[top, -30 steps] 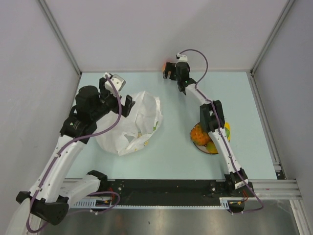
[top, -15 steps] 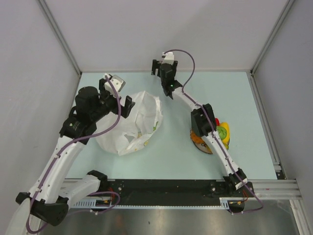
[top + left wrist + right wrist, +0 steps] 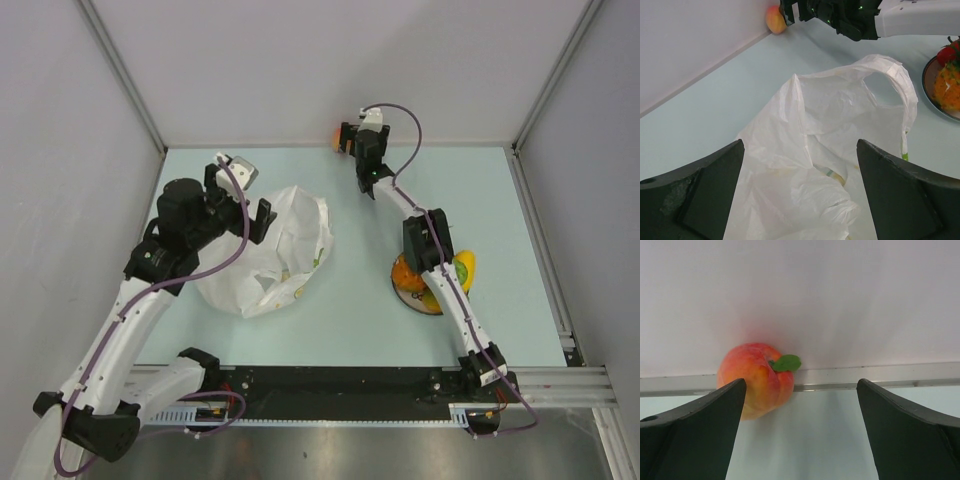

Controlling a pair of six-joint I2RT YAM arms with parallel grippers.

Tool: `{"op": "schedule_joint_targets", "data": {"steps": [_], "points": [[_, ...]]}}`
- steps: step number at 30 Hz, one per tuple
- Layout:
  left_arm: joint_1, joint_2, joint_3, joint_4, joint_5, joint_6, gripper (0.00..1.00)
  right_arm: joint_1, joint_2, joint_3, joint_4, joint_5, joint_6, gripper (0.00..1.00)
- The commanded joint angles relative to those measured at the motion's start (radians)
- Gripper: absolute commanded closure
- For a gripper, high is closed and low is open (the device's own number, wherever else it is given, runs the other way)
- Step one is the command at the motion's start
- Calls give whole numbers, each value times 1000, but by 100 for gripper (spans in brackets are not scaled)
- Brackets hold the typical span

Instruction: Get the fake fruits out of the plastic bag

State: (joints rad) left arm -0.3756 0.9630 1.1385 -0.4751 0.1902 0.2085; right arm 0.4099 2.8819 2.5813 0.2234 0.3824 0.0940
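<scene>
The plastic bag (image 3: 265,262) lies crumpled left of centre. The left arm arches over it from the left, with the left gripper (image 3: 262,218) spread wide above the bag and holding nothing. The right arm stretches to the far wall, past a plate (image 3: 410,299) of fruit. The right gripper (image 3: 349,140) is spread too, with the peach (image 3: 336,135) just off its left finger, ungripped.

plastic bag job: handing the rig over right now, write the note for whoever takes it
Left gripper: open, empty, hovering over the plastic bag, crumpled on the left of the table.
Right gripper: open, empty, facing the peach at the far wall, not touching it.
Done: pineapple and strawberry are on the plate, a yellow fruit beside them; peach is out but loose.
Left: check the bag; a faint yellow-green patch shows through it, fruit or print I cannot tell. Probably fetch the peach.
</scene>
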Motion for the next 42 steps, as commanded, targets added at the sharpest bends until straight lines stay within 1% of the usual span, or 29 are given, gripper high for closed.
{"op": "schedule_joint_targets", "data": {"steps": [1,6,11,13,18,22,25,28,29,31,32,34,35,37,39,42], "points": [[0,2,4,16,6,-8,0,-14,40,78,64,-85,49,4],[1,10,-8,30,5,-4,0,-36,53,82,76,-224,94,5],[1,22,-22,50,2,5,0,-48,57,73,85,-293,193,6],[1,25,-26,61,2,3,0,-52,50,50,105,-295,222,7],[1,48,-13,59,8,-3,0,-46,71,77,117,-321,239,7],[1,60,12,50,3,-4,0,-43,80,97,93,-275,256,11],[1,68,29,44,-3,-3,0,-45,79,105,71,-299,266,13],[1,69,46,46,-8,2,0,-46,82,109,64,-312,271,18],[1,72,47,47,-9,2,0,-48,85,112,64,-309,273,24],[1,75,53,50,-15,2,0,-51,91,120,60,-297,291,31],[1,77,58,49,-15,2,0,-54,91,119,62,-292,300,36],[1,79,67,47,-18,3,0,-57,96,119,71,-293,314,42],[1,79,67,44,-20,6,0,-57,97,120,79,-300,314,47],[1,80,69,43,-23,14,0,-59,102,119,100,-316,308,49],[1,82,67,44,-23,17,0,-59,99,119,105,-321,293,55],[1,85,66,47,-23,19,0,-62,94,108,105,-327,285,58]]}}
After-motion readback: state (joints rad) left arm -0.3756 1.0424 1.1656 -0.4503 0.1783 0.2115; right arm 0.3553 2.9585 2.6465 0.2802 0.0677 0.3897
